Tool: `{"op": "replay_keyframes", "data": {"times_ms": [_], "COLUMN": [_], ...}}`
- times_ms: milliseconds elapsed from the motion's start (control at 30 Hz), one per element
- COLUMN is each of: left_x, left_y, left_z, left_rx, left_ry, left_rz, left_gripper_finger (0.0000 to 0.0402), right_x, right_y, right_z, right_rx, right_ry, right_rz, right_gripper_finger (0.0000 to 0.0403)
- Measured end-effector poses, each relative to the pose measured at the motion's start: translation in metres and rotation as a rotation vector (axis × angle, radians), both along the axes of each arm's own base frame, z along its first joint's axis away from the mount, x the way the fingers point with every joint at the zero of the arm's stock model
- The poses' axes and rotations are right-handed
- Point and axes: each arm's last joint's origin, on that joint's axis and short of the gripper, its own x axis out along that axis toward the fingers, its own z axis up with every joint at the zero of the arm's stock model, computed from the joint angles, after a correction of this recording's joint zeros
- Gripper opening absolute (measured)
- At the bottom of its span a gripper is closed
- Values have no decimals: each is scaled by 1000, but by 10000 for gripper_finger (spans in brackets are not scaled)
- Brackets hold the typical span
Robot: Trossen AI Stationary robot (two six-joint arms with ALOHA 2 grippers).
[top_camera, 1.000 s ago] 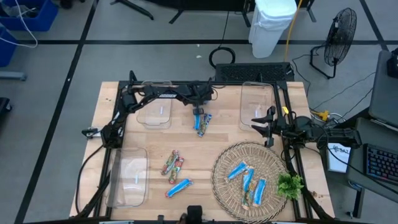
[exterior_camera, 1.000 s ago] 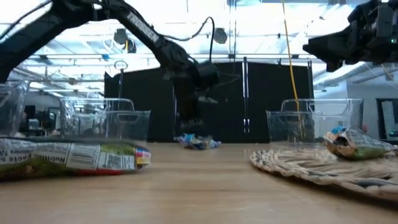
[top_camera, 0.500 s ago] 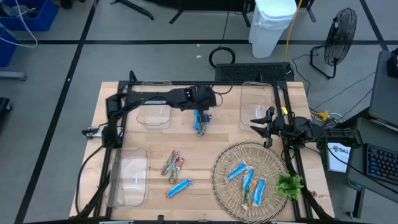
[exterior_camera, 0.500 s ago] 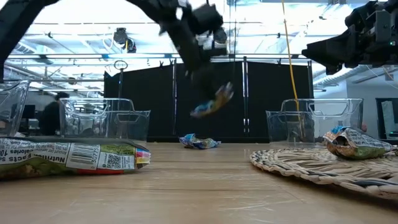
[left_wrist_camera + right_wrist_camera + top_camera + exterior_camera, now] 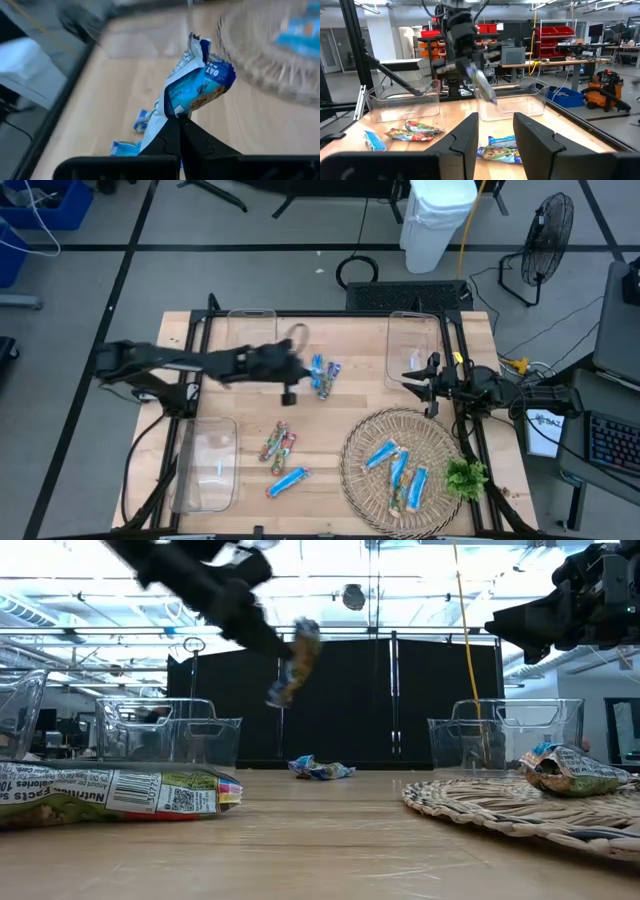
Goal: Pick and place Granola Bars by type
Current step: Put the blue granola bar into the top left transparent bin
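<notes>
Above the bench (image 5: pixel 330 430), centre-left of the high view, the left pincer (image 5: pixel 288 380) is now fully shut on one blue granola bar (image 5: pixel 200 87), which hangs from the tips in the air. One sec. ago this pincer was low by the small pile near the top-centre of the frame; it has since lifted and swung toward the left side, w/ the bar. So the pick is done and the carry has begun, I judge toward one of the clear bins (image 5: pixel 207 462) on the left.

The other blue bars of that pile (image 5: pixel 322 374) remain on the wood. Two multicoloured bars (image 5: pixel 277 444) and one blue bar (image 5: pixel 288 480) lie lower centre. More bars wait on the wicker tray (image 5: pixel 360 490), lower right.

The right pincer (image 5: pixel 434 385) waits at the right side, approx. beside the upper-right bin (image 5: pixel 413 350), fingers apart, holding nothing.
</notes>
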Motion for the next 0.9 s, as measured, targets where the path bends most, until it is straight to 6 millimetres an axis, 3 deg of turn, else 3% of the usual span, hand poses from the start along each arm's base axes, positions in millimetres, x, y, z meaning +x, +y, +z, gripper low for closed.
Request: {"op": "replay_keyframes", "data": {"times_ms": [233,433,600,900], "left_x": [-77,-124,-142,-149], "left_y": [-8,-10,-6,5], "left_z": [21,28,13,-1], "left_rx": [40,73,72,37], "left_ry": [-365,-562,-593,-600], "left_rz": [60,116,249,574], "left_gripper_finger": [1,1,2,3], "right_x": [0,0,0,0], "right_y": [0,0,0,0], "right_z": [0,1,1,1], "right_rx": [-5,-25,-55,-58], "right_ry": [0,-3,1,1], "right_rz": [-4,-8,-13,-13], "right_gripper_finger": [114,114,114,114]}}
